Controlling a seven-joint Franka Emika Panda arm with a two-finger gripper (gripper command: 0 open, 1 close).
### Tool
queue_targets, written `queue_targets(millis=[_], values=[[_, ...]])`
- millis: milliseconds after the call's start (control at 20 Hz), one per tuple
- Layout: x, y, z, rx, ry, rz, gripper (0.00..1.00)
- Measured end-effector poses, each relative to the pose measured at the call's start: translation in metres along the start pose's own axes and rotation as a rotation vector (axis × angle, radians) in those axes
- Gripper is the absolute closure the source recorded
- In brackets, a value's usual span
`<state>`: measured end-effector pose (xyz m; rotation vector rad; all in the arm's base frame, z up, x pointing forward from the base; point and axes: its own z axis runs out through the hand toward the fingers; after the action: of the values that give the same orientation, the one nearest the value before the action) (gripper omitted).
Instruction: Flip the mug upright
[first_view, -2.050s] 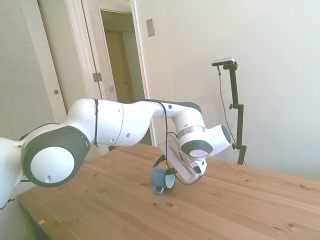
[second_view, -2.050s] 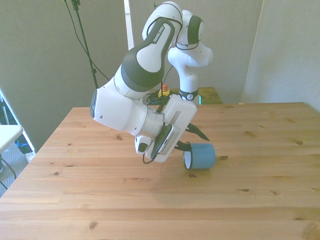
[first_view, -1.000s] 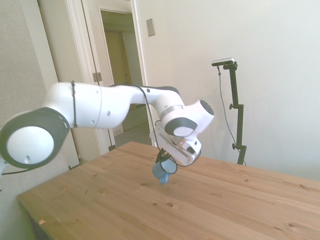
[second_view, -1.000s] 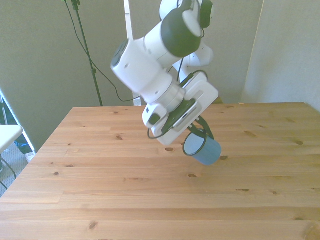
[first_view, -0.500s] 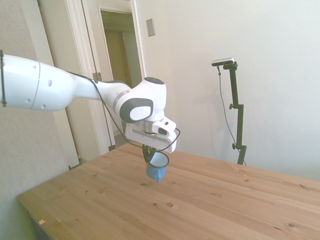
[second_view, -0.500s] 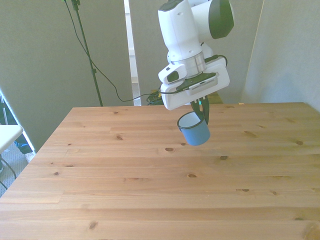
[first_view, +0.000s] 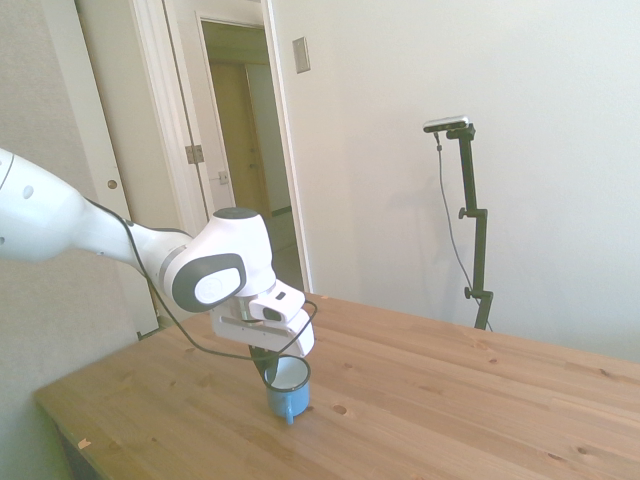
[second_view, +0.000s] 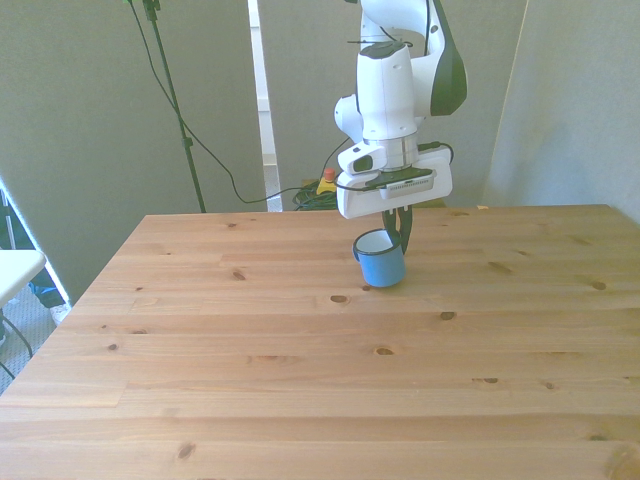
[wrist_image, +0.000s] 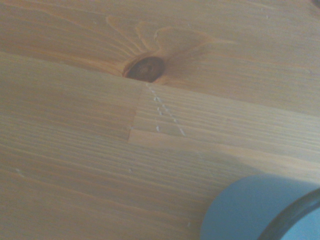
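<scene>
Held mouth-up just over the wooden table (second_view: 200, 330), toward its far side in the front view, the mug (second_view: 381, 260) is pinched at its rim by the gripper (second_view: 397, 238), whose fingers are nearly closed across the thin wall. The mug is judged light, rigid, smooth, and liable to chip, so the rim seems a sound hold. Bare board is seen all around, with the edges well apart.

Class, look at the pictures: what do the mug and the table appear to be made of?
Mug: probably enamelled metal, going by its smooth light-blue wall, white inside and thin dark rim; ceramic is possible. Table: wood, showing planks, grain and dark knots.
</scene>
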<state>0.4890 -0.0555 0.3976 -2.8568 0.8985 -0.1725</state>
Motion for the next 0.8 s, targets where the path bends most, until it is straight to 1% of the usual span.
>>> queue_targets(millis=[100,150,800], values=[[-0.0001,0.0023,-0.0001,-0.004,0.003,0.004,1.0],[0.0002,0.0032,0.0001,-0.007,0.004,0.008,0.0],[-0.0002,0.0074,0.0029,-0.05,0.017,0.042,0.0]])
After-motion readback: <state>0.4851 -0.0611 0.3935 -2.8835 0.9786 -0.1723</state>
